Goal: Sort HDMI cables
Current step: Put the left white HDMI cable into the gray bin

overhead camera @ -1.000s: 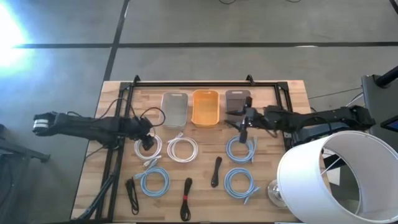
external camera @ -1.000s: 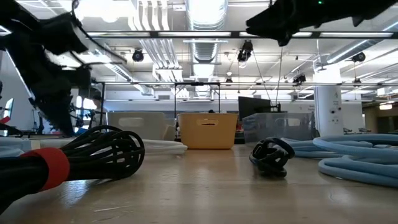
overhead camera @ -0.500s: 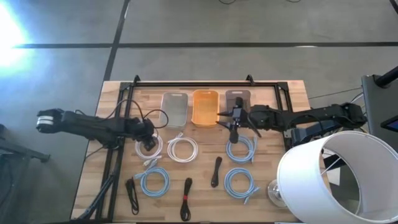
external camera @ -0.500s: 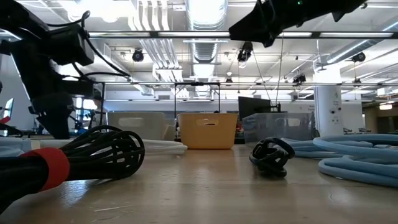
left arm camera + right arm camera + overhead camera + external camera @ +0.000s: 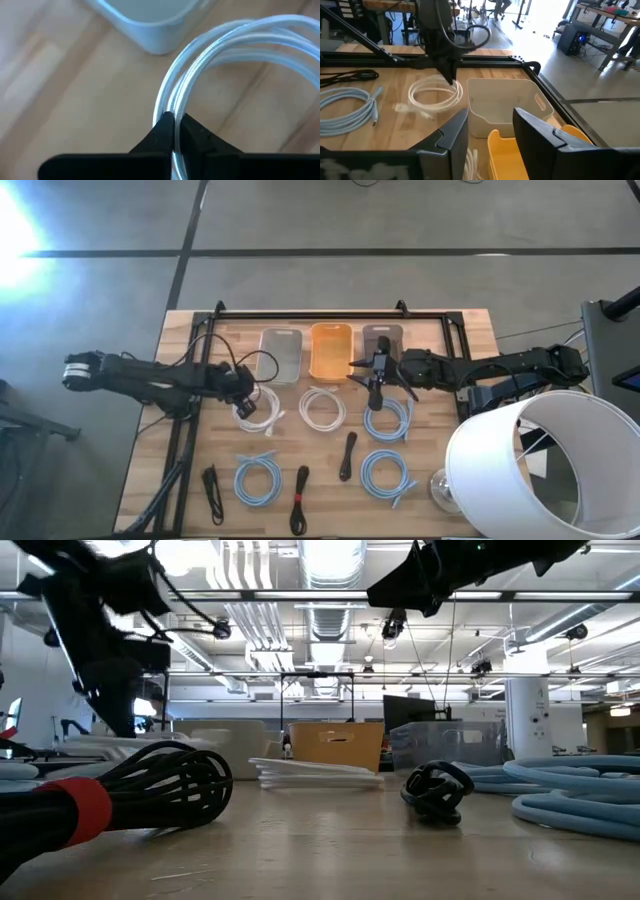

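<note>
White round braided cable coil (image 5: 255, 408) sits pinched in our left jaws (image 5: 175, 131), near the clear rectangular tray (image 5: 281, 354) at the worktop's far edge, presumably for sorting, while our right jaws (image 5: 490, 131) hover open.

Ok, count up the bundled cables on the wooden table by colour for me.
White round cable coils: 2
Light-blue round cable coils: 3
Short narrow black cable bundles: 3
Total: 8 in view
</note>
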### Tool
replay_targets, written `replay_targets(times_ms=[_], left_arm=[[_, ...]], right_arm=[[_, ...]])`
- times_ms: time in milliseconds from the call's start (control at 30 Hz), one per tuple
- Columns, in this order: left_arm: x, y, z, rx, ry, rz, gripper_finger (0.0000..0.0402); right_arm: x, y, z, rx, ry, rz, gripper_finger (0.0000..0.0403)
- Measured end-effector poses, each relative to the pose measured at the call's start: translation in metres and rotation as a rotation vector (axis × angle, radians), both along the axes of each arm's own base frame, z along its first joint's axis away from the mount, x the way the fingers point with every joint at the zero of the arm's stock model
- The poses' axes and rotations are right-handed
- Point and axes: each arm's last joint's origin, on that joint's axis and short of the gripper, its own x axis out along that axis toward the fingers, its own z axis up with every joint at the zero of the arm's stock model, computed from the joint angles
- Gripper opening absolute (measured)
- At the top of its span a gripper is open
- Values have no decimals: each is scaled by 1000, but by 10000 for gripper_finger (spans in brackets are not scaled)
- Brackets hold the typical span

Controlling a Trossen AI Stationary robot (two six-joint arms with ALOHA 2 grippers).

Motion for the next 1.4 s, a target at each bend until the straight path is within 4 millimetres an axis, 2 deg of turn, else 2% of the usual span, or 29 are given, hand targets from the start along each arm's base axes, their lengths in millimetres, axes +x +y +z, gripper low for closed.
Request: replay_targets(times_ms=[167,367,533,667,833,1033,1200,1400], left_arm=[[14,-6,46,96,-77,-57,16],[26,-7,97,311,-210,-67,18],[33,7,115,536,-190,36,19],[47,27,107,551,-155,103,19],[62,58,82,520,-18,193,20],[70,91,53,431,110,257,26],[75,105,33,418,208,272,59],[80,110,20,473,318,231,99]], right_arm=[[0,0,0,3,0,-1,138],[0,0,0,17,-3,-4,131],[0,0,0,32,-7,-8,126],[0,0,-1,35,-6,-9,126],[0,0,-1,35,-6,-8,127],[0,0,-1,35,-6,-7,120],[0,0,-1,35,-5,-7,119],[0,0,-1,36,-5,-5,123]])
